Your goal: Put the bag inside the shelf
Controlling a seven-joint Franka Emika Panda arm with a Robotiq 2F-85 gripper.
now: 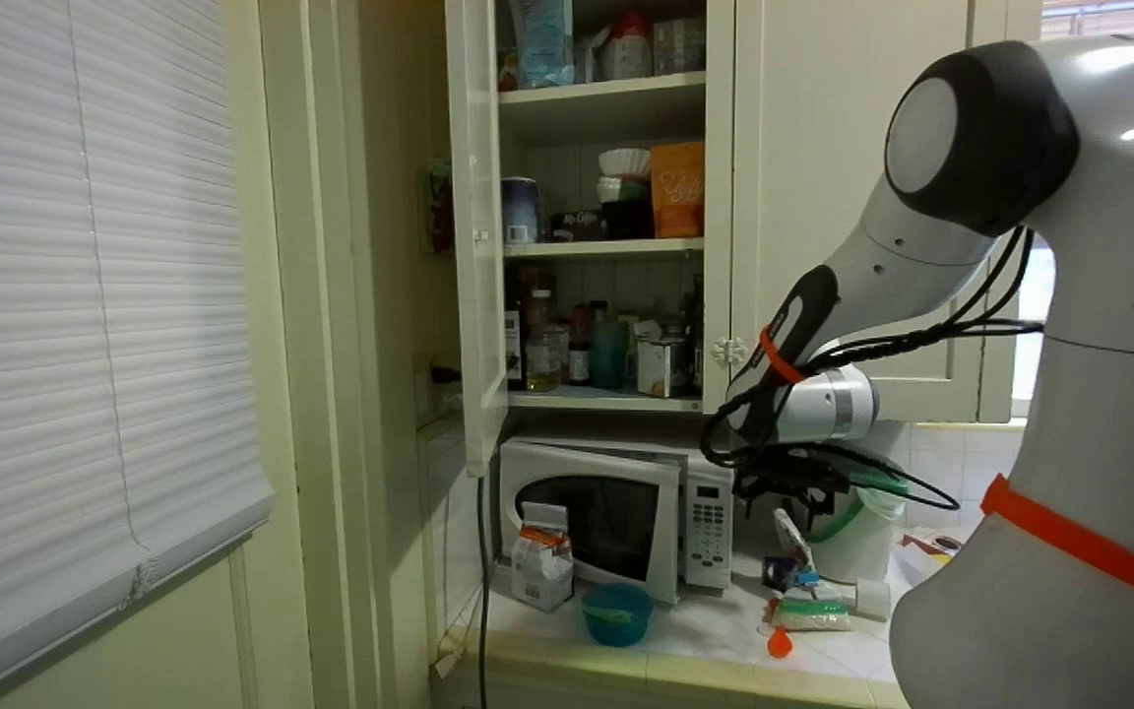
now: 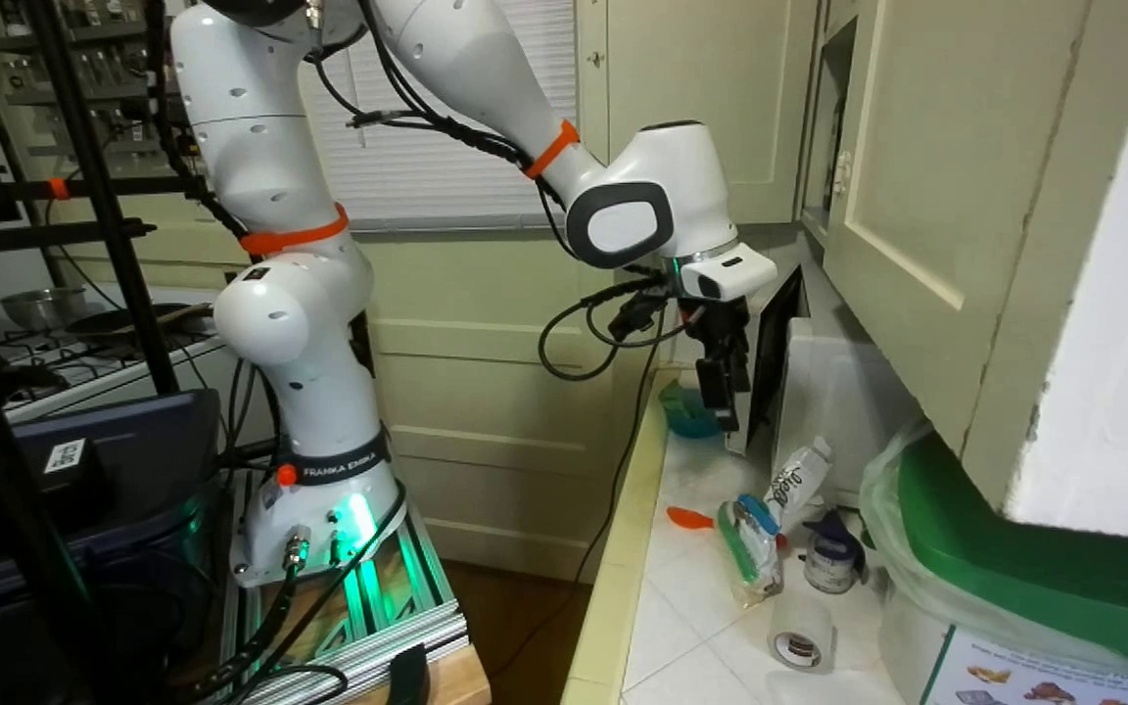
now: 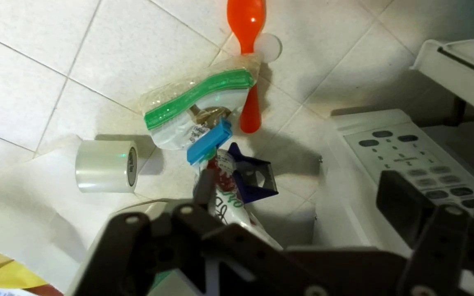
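A soft white packet with a blue clip [image 2: 799, 478] leans tilted on the counter; it also shows in the wrist view [image 3: 233, 205]. A clear bag with a green zip strip [image 2: 752, 550] lies beside it, also in the wrist view [image 3: 200, 98]. I cannot tell which of these is the bag. The shelf, a cream-white wall cupboard with crowded boards [image 1: 601, 248], stands open above the microwave. My gripper [image 3: 305, 195] is open and empty above the counter, right of the microwave door in an exterior view [image 1: 791, 502]. Its left finger overlaps the packet in the wrist view; contact cannot be told.
The microwave [image 1: 708, 522] has its door ajar. The cupboard door [image 1: 478, 246] is swung open. A green-lidded tub [image 2: 1024, 558], tape roll [image 2: 799, 632], orange spoon [image 2: 689, 518], small jar [image 2: 830, 565], blue bowl [image 1: 616, 618] and white-orange packet [image 1: 540, 573] occupy the counter.
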